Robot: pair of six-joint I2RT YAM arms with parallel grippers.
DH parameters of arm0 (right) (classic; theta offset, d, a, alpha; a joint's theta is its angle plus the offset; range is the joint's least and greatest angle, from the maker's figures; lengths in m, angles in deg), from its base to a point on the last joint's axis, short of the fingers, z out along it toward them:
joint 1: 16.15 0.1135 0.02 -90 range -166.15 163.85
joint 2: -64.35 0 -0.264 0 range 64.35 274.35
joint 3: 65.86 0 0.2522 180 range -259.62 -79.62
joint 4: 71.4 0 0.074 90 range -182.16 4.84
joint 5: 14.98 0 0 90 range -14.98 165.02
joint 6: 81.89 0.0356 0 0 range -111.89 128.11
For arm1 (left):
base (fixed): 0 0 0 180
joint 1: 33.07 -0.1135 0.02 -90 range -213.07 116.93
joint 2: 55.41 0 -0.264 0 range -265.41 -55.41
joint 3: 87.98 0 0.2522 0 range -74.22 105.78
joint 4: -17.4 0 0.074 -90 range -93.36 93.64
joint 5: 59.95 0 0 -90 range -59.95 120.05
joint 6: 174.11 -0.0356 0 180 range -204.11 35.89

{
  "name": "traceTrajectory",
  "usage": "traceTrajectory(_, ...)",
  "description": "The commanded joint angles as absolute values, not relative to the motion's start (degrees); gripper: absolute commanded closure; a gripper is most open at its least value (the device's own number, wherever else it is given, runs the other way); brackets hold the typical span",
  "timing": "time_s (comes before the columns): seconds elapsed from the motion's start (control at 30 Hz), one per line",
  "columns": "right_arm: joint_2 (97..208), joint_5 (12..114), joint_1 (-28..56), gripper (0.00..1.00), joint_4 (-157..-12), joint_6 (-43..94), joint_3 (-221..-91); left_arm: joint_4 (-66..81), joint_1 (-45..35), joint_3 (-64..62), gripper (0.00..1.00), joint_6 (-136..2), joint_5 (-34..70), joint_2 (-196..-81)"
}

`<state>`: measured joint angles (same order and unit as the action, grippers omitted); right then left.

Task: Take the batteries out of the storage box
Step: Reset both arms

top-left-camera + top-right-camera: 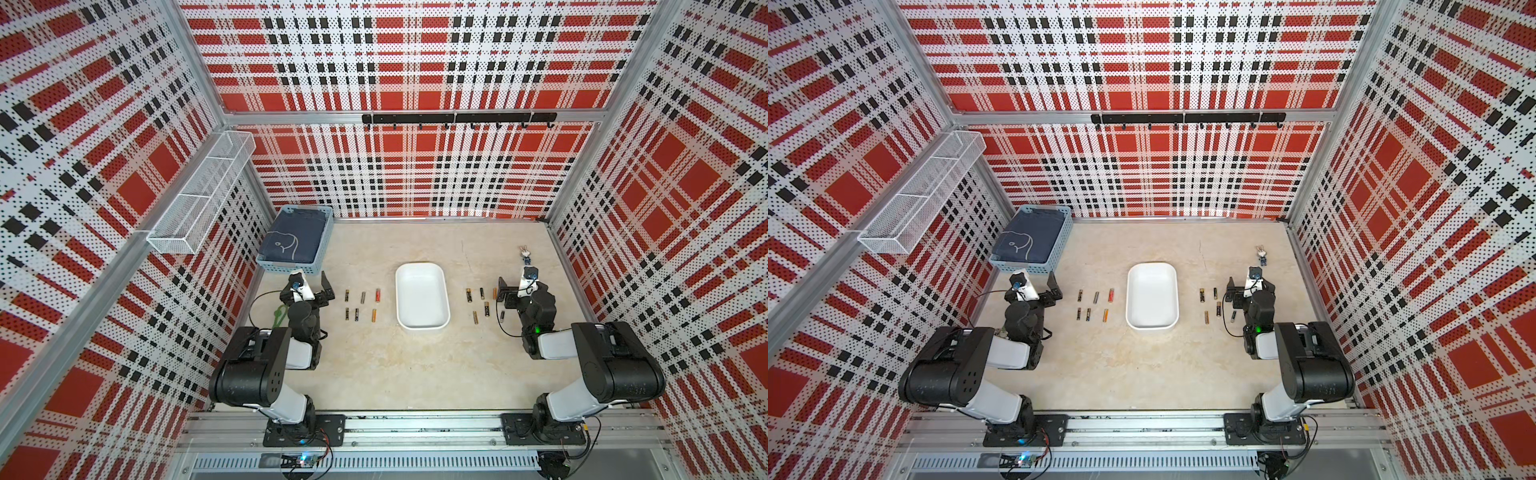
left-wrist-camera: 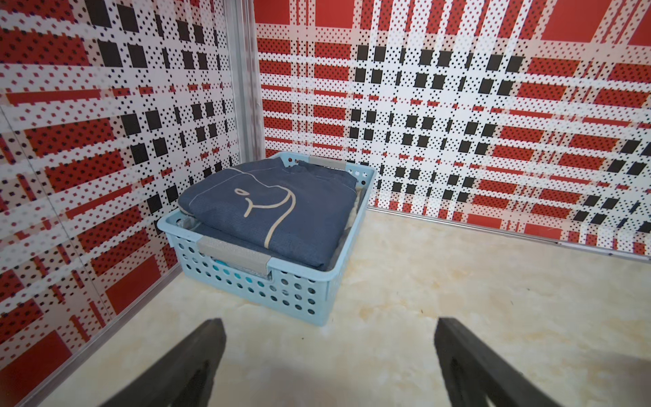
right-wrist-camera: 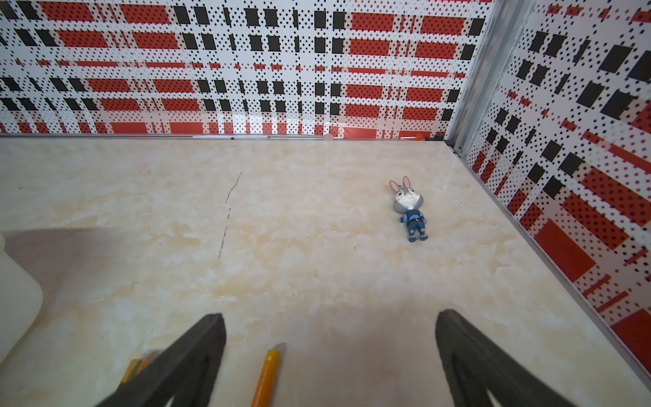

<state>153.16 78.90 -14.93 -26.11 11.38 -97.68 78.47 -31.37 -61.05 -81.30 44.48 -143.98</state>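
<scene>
So left gripper (image 2: 329, 324) and right gripper (image 3: 331, 315) are both wide open, holding nothing – an orange battery (image 3: 267, 373) lies on the tabletop (image 1: 415, 365) between the right one's fingers. The batteries (image 1: 377, 295) sit either side of the storage box (image 1: 422, 299) between the grippers, rabbit figurine (image 3: 408, 208) further ahead

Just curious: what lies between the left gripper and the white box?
Six batteries in two rows on the table, between the left gripper and the storage box; both top views show them.
</scene>
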Motion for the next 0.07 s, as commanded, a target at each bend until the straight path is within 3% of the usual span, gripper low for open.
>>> traceTrajectory(0.0,152.7,79.4,-15.0,0.00,-25.4,11.8,-97.8,78.2,-31.3,-60.7,0.01,-81.9,44.8,-144.5)
traceTrajectory(0.03,152.8,79.4,-15.0,0.00,-25.4,11.8,-97.8,78.2,-31.3,-60.8,0.01,-82.0,44.9,-144.3)
